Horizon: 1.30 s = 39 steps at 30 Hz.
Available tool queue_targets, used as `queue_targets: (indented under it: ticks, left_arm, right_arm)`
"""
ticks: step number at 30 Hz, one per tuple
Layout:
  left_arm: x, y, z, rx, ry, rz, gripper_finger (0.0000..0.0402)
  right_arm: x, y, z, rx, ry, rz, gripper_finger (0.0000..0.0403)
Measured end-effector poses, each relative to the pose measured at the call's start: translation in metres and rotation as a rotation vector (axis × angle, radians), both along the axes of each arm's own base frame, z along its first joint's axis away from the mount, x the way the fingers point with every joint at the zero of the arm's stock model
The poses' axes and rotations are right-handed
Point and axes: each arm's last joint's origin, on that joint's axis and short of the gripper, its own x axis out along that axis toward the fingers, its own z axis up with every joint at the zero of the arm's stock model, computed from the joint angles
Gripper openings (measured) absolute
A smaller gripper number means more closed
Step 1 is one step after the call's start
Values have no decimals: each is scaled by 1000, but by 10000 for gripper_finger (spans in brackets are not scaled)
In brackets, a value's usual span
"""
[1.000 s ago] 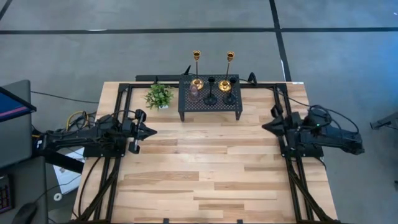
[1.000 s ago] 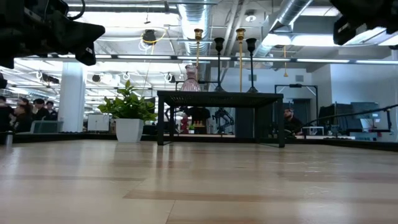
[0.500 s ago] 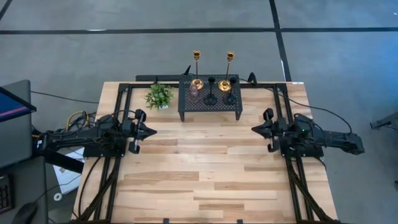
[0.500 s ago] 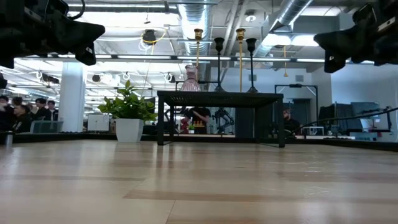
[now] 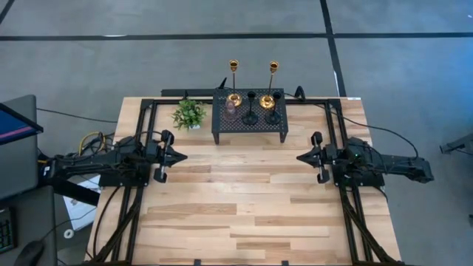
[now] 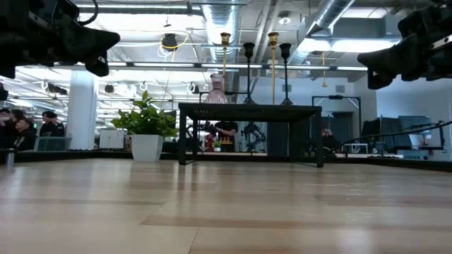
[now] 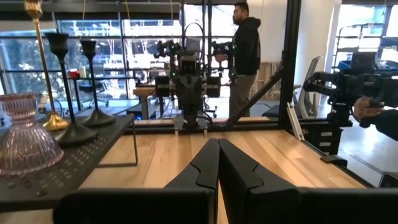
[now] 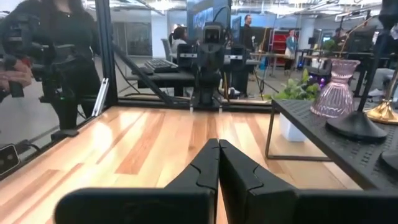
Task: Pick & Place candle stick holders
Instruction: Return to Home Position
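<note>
Candle stick holders (image 5: 267, 101) standing on mesh stand (image 5: 249, 127), table's 12 o'clock. Left gripper (image 5: 177, 155) hovering at 9, right gripper (image 5: 301, 157) at 3, fingers pressed together, empty. Stems probably light, tippy: pinch low.

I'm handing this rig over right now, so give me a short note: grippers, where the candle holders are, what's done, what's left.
Left gripper: over the left side of the table, jaws shut, empty.
Right gripper: over the right side, jaws shut, empty.
Things: two gold candle holders, two black candle holders and the pink glass holder all stand on the black mesh stand at the far edge; the plant is beside it.
Done: no holder is on the bare table.
Left: seemingly nothing to place; just park the arms.
</note>
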Motion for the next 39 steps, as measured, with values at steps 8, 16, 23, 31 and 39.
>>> queue_targets:
  ticks: [8,16,23,31,39]
  left_arm:
    - [2,1,-2,-16,24,34,5]
    - [3,2,-3,-97,47,22,5]
    - [6,2,-6,-105,82,23,5]
    - [12,3,-12,-113,145,26,7]
    - [17,4,-18,-122,217,29,10]
  right_arm:
    - [0,0,0,33,3,-7,0]
    - [0,-1,0,40,4,-8,0]
    - [0,-1,-1,40,5,-9,0]
    - [0,-1,-1,40,5,-9,0]
    - [0,-1,-1,40,5,-9,0]
